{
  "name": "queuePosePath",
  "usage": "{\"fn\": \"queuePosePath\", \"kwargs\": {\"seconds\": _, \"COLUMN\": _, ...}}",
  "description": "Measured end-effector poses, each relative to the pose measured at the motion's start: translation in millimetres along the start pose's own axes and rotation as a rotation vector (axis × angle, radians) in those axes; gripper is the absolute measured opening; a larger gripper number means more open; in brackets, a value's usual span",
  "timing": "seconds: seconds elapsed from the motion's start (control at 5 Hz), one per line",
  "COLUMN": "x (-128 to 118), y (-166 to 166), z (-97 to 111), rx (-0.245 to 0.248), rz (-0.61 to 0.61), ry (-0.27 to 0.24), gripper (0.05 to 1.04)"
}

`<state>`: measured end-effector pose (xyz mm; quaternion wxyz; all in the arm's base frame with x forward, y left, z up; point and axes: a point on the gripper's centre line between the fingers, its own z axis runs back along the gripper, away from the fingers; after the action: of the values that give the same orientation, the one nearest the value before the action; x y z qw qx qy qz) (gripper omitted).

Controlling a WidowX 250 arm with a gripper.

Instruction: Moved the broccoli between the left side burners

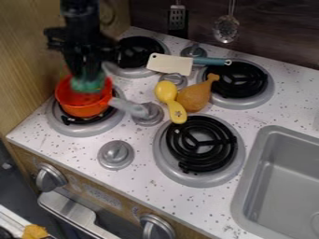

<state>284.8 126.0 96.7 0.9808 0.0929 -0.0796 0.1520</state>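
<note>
Broccoli [88, 85] sits in or just over the orange pot [81, 109] on the front left burner [78, 129], beneath the gripper [86, 73]; open or closed, I can't tell. Setting it down rightward, between that and the back left burner [132, 72], looks undone.

The robot arm [81, 14] is all black, with a thick, blocky upper part, chunky side pieces jutting out, and a black gripper [86, 77].

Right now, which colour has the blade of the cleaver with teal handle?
The blade is cream, seen best in the camera view.
</note>
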Motion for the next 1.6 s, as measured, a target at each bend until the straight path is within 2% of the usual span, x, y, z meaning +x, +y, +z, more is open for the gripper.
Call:
{"fn": "queuePosePath", "kwargs": {"seconds": 0.2, "x": 3, "y": -5, "z": 12, "rx": 0.014, "rz": 0.002, "ry": 0.009, "gripper": 0.325}}
{"fn": "queuePosePath", "kwargs": {"seconds": 0.4, "x": 17, "y": -15, "z": 25, "rx": 0.020, "rz": -0.013, "ry": -0.038, "gripper": 0.325}}
{"fn": "queuePosePath", "kwargs": {"seconds": 0.6, "x": 42, "y": -26, "z": 17, "rx": -0.034, "rz": -0.068, "ry": -0.049, "gripper": 0.325}}
{"fn": "queuePosePath", "kwargs": {"seconds": 0.8, "x": 62, "y": -35, "z": 4, "rx": -0.070, "rz": -0.127, "ry": -0.087, "gripper": 0.325}}
{"fn": "queuePosePath", "kwargs": {"seconds": 1.0, "x": 74, "y": -45, "z": -15, "rx": -0.109, "rz": -0.160, "ry": -0.102, "gripper": 0.325}}
{"fn": "queuePosePath", "kwargs": {"seconds": 1.2, "x": 80, "y": -54, "z": -29, "rx": -0.146, "rz": -0.175, "ry": -0.117, "gripper": 0.325}}
{"fn": "queuePosePath", "kwargs": {"seconds": 1.4, "x": 86, "y": -57, "z": -38, "rx": -0.159, "rz": -0.175, "ry": -0.153, "gripper": 0.325}}
{"fn": "queuePosePath", "kwargs": {"seconds": 1.6, "x": 83, "y": -55, "z": -59, "rx": -0.171, "rz": -0.177, "ry": -0.121, "gripper": 0.325}}
